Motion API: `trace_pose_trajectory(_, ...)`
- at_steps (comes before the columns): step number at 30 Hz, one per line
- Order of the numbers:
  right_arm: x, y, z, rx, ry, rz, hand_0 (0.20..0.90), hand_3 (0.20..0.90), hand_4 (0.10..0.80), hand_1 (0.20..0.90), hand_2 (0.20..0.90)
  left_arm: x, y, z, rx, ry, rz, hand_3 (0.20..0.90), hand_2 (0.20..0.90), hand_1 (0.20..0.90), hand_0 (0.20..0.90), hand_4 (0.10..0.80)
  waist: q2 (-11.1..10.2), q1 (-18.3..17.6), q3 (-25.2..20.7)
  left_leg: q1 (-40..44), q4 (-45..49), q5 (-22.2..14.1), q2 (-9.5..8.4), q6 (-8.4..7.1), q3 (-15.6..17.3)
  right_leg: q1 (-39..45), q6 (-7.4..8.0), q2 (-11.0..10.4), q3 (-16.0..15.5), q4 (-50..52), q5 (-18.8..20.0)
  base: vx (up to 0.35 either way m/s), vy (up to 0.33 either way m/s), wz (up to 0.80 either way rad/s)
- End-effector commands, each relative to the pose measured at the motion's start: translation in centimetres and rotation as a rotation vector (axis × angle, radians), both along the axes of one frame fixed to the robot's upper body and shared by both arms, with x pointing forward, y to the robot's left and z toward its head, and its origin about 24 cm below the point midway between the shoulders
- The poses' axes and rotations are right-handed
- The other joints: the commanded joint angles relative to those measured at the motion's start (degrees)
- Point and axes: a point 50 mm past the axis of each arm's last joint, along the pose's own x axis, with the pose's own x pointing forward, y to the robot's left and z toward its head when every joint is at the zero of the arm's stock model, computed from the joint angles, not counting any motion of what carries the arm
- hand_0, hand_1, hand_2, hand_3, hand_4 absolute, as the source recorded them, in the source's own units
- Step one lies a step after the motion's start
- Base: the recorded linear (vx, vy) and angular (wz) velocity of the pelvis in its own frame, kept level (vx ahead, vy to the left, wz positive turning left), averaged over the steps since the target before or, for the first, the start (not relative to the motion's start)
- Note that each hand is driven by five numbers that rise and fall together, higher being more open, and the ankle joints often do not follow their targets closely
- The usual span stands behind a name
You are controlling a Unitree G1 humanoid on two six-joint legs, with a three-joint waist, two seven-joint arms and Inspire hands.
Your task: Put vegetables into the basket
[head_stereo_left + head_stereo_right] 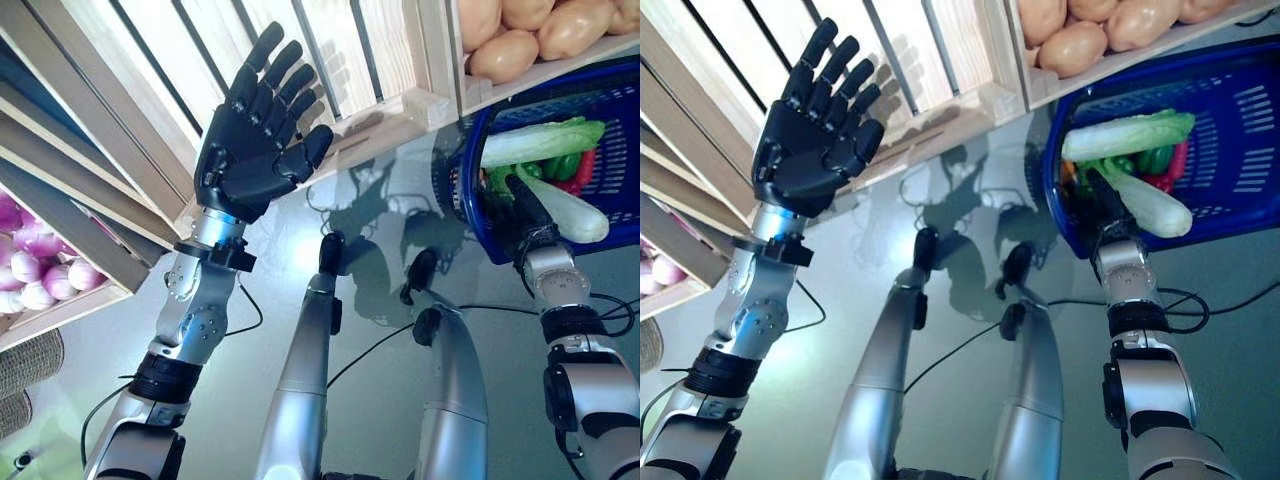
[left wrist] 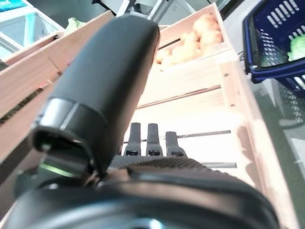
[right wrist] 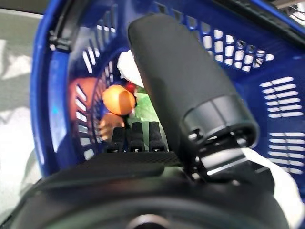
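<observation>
The blue plastic basket (image 1: pixel 620 150) stands on the floor at the right, below the wooden stand. In it lie two long pale-green leafy vegetables (image 1: pixel 540 140), a green pepper (image 1: pixel 560 165), a red one (image 1: pixel 585 170) and a round orange one (image 3: pixel 119 100). My right hand (image 1: pixel 530 215) is at the basket's near rim, fingers straight, over the vegetables and holding nothing; it also shows in the right wrist view (image 3: pixel 143 191). My left hand (image 1: pixel 255 140) is raised with its fingers spread, empty, in front of the stand's slatted crate; its fingers (image 2: pixel 152 140) are straight.
The wooden stand (image 1: pixel 380 60) with slatted crates runs across the top and left. Its lower corner (image 1: pixel 440 110) is close above the basket's rim. The grey floor (image 1: pixel 400 200) lies between my hands. A woven object (image 1: pixel 30 365) is at the lower left.
</observation>
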Motion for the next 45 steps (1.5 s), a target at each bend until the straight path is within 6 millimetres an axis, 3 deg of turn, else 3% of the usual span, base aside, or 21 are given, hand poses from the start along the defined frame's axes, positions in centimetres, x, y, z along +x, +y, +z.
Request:
trace_pose_trajectory(1,-1.0,-2.3,1.6,-0.143,-0.035,-0.141,0.900,0.900,0.800,0.900,0.900,-3.3,-0.8,4.8,-0.008,-0.327,-0.059,0.900,0.900,0.900,0.900,0.800,2.4,0.0,0.0,7.4,-7.3,0.5,-2.06,-1.25,-0.7,8.3,2.12,1.0,0.7,-4.6,2.2,0.004,0.014,-0.03)
trace_pose_trajectory(11,-1.9,1.4,-0.8,-0.368,-0.086,-0.088,0.900,0.900,0.800,0.900,0.900,-3.1,-0.4,3.6,-0.002,-0.276,-0.077,0.900,0.900,0.900,0.900,0.800,0.2,-1.2,0.0,25.4,-22.3,4.6,-0.76,-2.37,1.9,27.1,3.02,2.9,-0.5,-19.6,4.7,-0.019,0.037,-0.10)
trace_pose_trajectory(14,-2.7,3.1,-2.1,-0.476,-0.076,-0.025,0.900,0.900,0.800,0.900,0.900,-2.6,-0.3,2.3,-0.013,-0.193,-0.067,0.900,0.900,0.900,0.900,0.800,-0.2,-2.0,0.0,32.8,-27.7,5.9,0.30,-2.55,3.0,34.6,3.25,3.5,-0.9,-24.1,5.2,-0.036,0.070,-0.13)
trace_pose_trajectory(16,-3.4,3.3,-3.1,-0.508,-0.069,-0.008,0.900,0.900,0.800,0.900,0.900,-2.4,-0.3,1.5,-0.010,-0.154,-0.071,0.900,0.900,0.900,0.900,0.800,-0.2,-2.2,-0.4,34.9,-29.3,6.7,0.62,-2.62,3.2,36.9,3.28,3.5,-1.2,-25.5,5.6,0.004,0.055,-0.18)
trace_pose_trajectory(17,-4.8,3.5,-5.0,-0.605,-0.012,0.030,0.900,0.900,0.800,0.900,0.900,-2.2,-0.1,-0.4,-0.030,-0.070,-0.070,0.900,0.900,0.900,0.900,0.800,0.0,-2.6,-2.3,37.9,-31.6,7.1,1.14,-2.67,3.4,39.9,3.49,3.4,-1.6,-27.4,5.7,0.052,0.057,-0.15)
trace_pose_trajectory(19,-5.8,3.5,-6.3,-0.702,0.043,0.058,0.900,0.900,0.800,0.900,0.900,-2.4,-0.2,-1.8,-0.022,-0.031,-0.063,0.900,0.900,0.900,0.900,0.800,0.1,-2.8,-3.8,40.6,-33.8,7.6,1.60,-2.79,3.7,42.7,3.74,3.1,-1.9,-29.8,6.2,0.058,0.075,-0.13)
trace_pose_trajectory(22,-8.2,4.0,-9.5,-0.904,0.159,0.198,0.900,0.900,0.800,0.900,0.900,-2.4,0.0,-5.4,-0.033,0.136,-0.068,0.900,0.900,0.900,0.900,0.800,0.0,-3.3,-7.9,45.9,-37.8,8.6,2.61,-3.19,3.9,48.5,4.08,2.6,-2.7,-33.3,7.0,0.129,0.052,-0.04)
trace_pose_trajectory(24,-9.2,4.5,-11.0,-0.970,0.215,0.283,0.900,0.900,0.800,0.900,0.900,-2.5,0.2,-7.1,-0.035,0.235,-0.085,0.900,0.900,0.900,0.900,0.800,-0.1,-3.6,-9.9,48.4,-39.3,9.0,2.79,-3.26,3.9,51.2,4.29,2.5,-2.9,-34.9,7.2,0.143,0.026,0.07)
trace_pose_trajectory(27,-12.3,4.9,-14.8,-1.082,0.350,0.467,0.900,0.900,0.800,0.900,0.900,-3.3,0.5,-11.1,0.005,0.394,-0.097,0.900,0.900,0.900,0.900,0.800,-0.6,-4.3,-14.2,52.7,-40.4,8.7,3.35,-3.49,4.2,55.6,4.53,2.3,-3.2,-37.1,7.7,0.177,0.035,0.02)
trace_pose_trajectory(30,-14.8,5.4,-17.9,-1.073,0.455,0.624,0.900,0.900,0.800,0.900,0.900,-3.8,0.1,-14.4,0.108,0.518,-0.098,0.900,0.900,0.900,0.900,0.800,-1.0,-4.6,-17.2,55.9,-40.7,7.8,3.66,-3.49,4.5,58.7,4.78,2.2,-3.4,-38.4,7.9,0.167,0.041,0.04)
trace_pose_trajectory(36,-19.4,5.8,-22.8,-1.079,0.656,0.951,0.900,0.900,0.800,0.900,0.900,-4.8,0.0,-19.3,0.357,0.660,-0.089,0.900,0.900,0.900,0.900,0.800,-1.4,-5.7,-20.9,60.7,-41.4,6.2,4.35,-3.67,5.5,63.2,5.37,2.4,-2.7,-41.3,8.1,0.118,0.049,0.06)
trace_pose_trajectory(42,-23.4,5.1,-26.3,-1.032,0.938,1.120,0.900,0.900,0.800,0.900,0.900,-5.3,-0.1,-23.1,0.619,0.769,-0.099,0.900,0.900,0.900,0.900,0.800,-1.4,-6.7,-22.5,63.2,-41.4,4.9,5.23,-3.76,6.9,65.0,5.92,2.4,-2.3,-41.5,7.4,0.074,0.031,-0.06)
trace_pose_trajectory(45,-25.5,4.3,-27.4,-0.953,1.075,1.125,0.900,0.900,0.800,0.900,0.900,-5.7,0.2,-25.1,0.730,0.852,-0.076,0.900,0.900,0.900,0.900,0.800,-1.3,-7.2,-23.1,64.4,-41.4,4.3,5.62,-3.66,7.7,65.7,6.23,2.4,-2.0,-41.6,7.1,0.060,0.037,-0.21)
